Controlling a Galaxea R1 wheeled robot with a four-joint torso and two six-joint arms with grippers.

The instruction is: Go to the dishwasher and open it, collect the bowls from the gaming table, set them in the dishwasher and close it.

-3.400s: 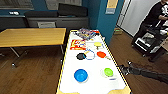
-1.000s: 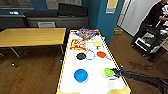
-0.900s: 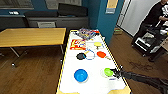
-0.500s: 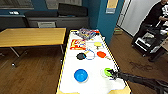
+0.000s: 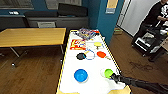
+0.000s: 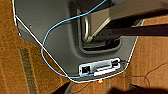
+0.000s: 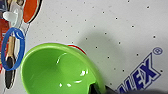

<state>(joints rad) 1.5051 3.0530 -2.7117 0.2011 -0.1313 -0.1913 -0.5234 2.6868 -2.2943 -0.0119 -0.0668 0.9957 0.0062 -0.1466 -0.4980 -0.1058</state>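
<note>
place: office break room showing | gaming table [image 5: 90,82] with bowls [image 5: 80,75] | wooden table [image 5: 30,36] | blue walls [image 5: 105,22] | wood floor [image 5: 35,72] | person [image 5: 156,15] sitting with rig

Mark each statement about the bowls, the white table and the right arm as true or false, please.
1. The right gripper is at the green bowl. True.
2. The blue bowl lies on the wooden table. False: it lies on the gaming table, near the end closest to the robot.
3. The black bowl lies beside the blue ring marking. True.
4. The green bowl stands upside down. False: the right wrist view looks into its open inside.
5. The red-orange bowl is farther from the robot than the green bowl. True.
</note>
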